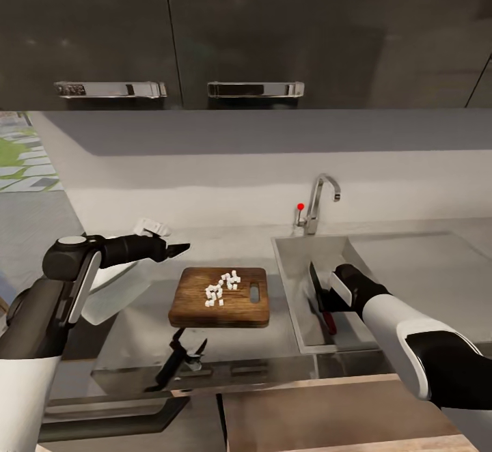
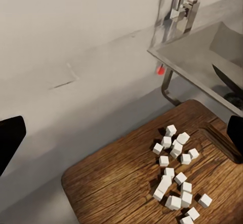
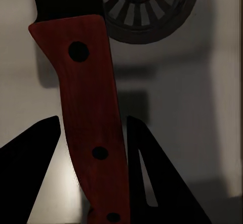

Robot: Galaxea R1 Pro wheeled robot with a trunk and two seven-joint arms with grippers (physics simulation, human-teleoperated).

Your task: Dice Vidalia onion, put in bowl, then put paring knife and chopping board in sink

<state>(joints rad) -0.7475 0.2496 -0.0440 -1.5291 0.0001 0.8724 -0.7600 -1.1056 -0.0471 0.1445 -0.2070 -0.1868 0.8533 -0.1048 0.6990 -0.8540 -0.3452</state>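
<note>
Paring knife (image 1: pixel 318 298), with dark blade and orange-red handle, lies inside the sink (image 1: pixel 290 281) beneath the right tool (image 1: pixel 326 293). In the right wrist view the knife handle (image 3: pixel 91 127), bearing three dark rivets, sits between the two black fingers (image 3: pixel 28 173), which are spread apart with a gap showing on each side of the handle; the round drain (image 3: pixel 147 6) lies just beyond the blade. Whether the fingers touch the handle cannot be told.

Chopping board (image 1: pixel 220 297) rests on the grey desk (image 1: pixel 143 315) just beside the sink, its slot-shaped handle hole toward the basin. White diced onion (image 1: pixel 221 288) is scattered on the board's middle; the left wrist view shows the cubes (image 2: pixel 177 176) in a loose cluster on the wood grain (image 2: pixel 116 188).

Left tool (image 1: pixel 176 250) hangs above the desk near the board's far left corner, fingers parted and holding nothing. Chrome tap (image 1: pixel 320 199) with red knob (image 1: pixel 300 206) stands behind the sink. A glossy white object (image 1: pixel 113 288), partly hidden by the left arm, sits left of the board.
</note>
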